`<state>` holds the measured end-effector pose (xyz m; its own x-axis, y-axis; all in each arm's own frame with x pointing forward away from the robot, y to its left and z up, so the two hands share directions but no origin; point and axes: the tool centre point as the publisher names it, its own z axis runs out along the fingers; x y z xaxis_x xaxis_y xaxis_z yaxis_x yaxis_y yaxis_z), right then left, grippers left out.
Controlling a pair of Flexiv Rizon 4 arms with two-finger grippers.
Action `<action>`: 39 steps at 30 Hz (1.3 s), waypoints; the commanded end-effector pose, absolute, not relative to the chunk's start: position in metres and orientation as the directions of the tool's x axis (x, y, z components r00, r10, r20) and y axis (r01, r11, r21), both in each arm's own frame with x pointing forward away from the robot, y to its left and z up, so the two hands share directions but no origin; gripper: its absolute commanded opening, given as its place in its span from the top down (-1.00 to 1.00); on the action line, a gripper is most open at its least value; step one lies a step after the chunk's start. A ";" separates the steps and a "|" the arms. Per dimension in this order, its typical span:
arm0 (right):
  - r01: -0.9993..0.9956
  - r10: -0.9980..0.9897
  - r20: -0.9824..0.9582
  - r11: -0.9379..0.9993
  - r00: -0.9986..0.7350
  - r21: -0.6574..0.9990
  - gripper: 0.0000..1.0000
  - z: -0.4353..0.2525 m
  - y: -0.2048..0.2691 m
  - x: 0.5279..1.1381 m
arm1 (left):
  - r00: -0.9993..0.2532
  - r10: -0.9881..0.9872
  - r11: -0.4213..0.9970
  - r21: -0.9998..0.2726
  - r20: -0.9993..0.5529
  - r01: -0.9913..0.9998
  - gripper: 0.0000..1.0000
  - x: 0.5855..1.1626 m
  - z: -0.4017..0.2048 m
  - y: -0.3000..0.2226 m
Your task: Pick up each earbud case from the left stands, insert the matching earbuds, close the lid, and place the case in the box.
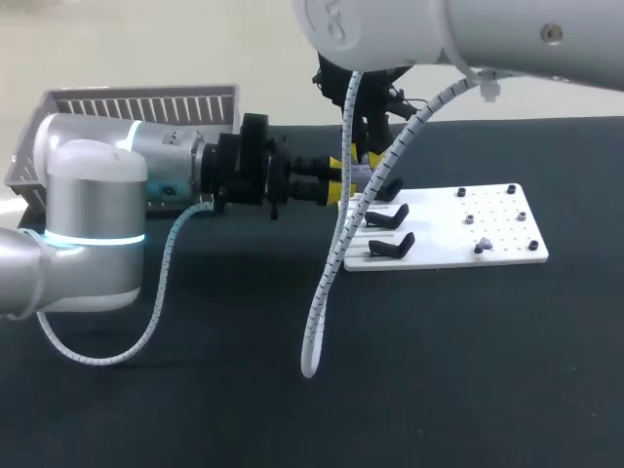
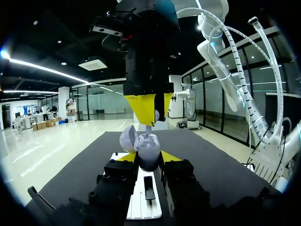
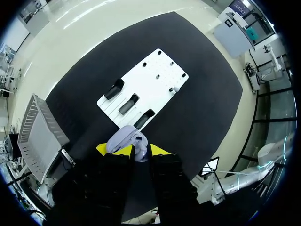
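My left gripper (image 1: 341,185) is shut on an open lavender earbud case (image 2: 148,150), which it holds level above the near end of the white board (image 1: 497,244). The case's lid (image 2: 128,138) is tipped back to one side. My right gripper (image 2: 149,110) hangs straight down over the open case, shut on a small lavender earbud (image 3: 139,153) at the case's mouth. From above, the case (image 3: 123,137) shows just under the right fingers. Another lavender earbud (image 1: 481,244) sits on a peg at the board's right part.
Three empty black stands (image 1: 390,229) line the board's left part, under and beside the grippers. A grey slatted basket (image 1: 146,102) stands at the back left behind my left arm. A white cable (image 1: 327,283) dangles from my right arm over the table's middle.
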<state>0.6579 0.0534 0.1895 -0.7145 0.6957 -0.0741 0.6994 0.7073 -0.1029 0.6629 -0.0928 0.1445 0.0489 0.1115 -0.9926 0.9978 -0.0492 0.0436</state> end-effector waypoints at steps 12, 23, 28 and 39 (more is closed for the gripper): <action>0.696 0.694 -0.059 0.711 -0.717 -0.101 1.00 0.182 0.050 0.663 | 0.051 0.109 -0.045 0.046 -0.993 0.998 1.00 0.662 0.144 -0.093; 0.697 0.699 -0.022 0.710 -0.715 -0.102 0.31 0.177 0.048 0.668 | 0.051 0.109 -0.045 0.046 -0.993 0.998 1.00 0.662 0.144 -0.093; 0.698 0.700 -0.011 0.711 -0.714 -0.082 -1.00 0.179 0.047 0.664 | 0.051 0.109 -0.045 0.046 -0.993 0.998 1.00 0.662 0.144 -0.093; 0.637 0.638 -0.014 0.769 -0.770 0.053 -1.00 0.204 0.032 0.625 | 0.051 0.109 -0.045 0.046 -0.993 0.998 1.00 0.662 0.144 -0.093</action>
<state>0.6520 0.0455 0.2004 -0.7576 0.6525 0.0176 0.6509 0.7572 -0.0551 0.6633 -0.0929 0.1443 0.0491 0.1102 -0.9927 0.9978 -0.0505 0.0438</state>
